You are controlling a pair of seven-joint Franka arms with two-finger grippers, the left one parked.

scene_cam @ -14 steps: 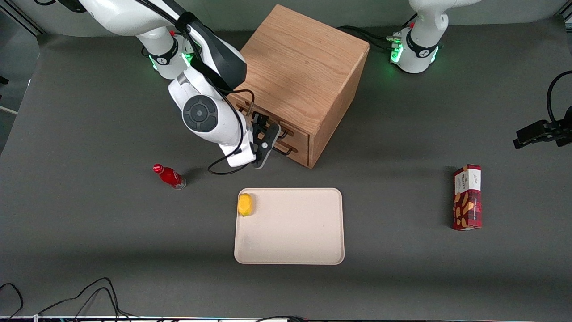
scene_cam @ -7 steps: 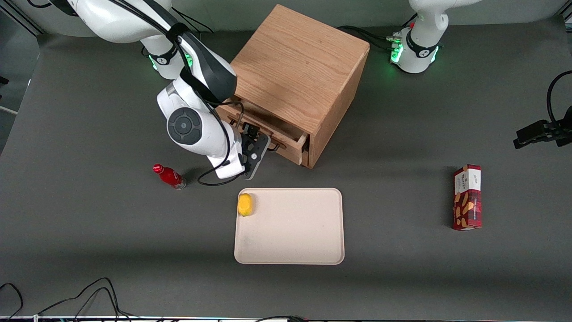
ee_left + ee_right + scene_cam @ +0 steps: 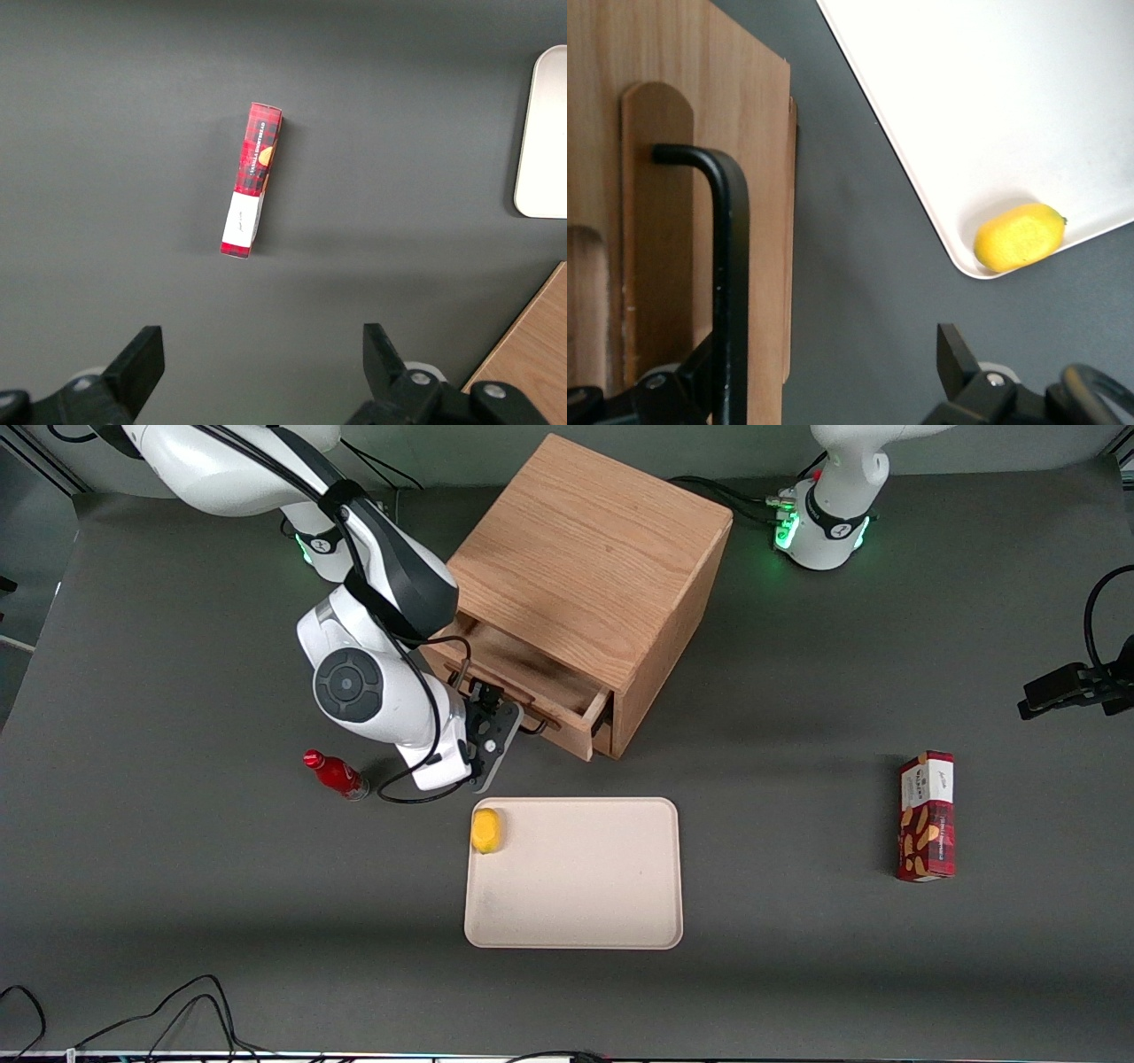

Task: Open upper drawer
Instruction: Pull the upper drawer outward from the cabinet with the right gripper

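Observation:
The upper drawer of the light-oak cube cabinet stands pulled partly out, and its inside shows. My right gripper is at the drawer's front, on the side nearer the front camera. In the right wrist view the drawer front and its black wire handle show. The gripper is open, with its fingers wide apart. The handle lies between them, close against one finger. The lower drawer is mostly hidden under the upper one.
A beige tray lies nearer the front camera than the cabinet, with a yellow lemon in its corner near the gripper. A red bottle lies beside my arm. A red cookie box lies toward the parked arm's end.
The upper drawer has slid out from nearly shut to partly open. My gripper has moved with its handle, away from the cabinet and toward the front camera.

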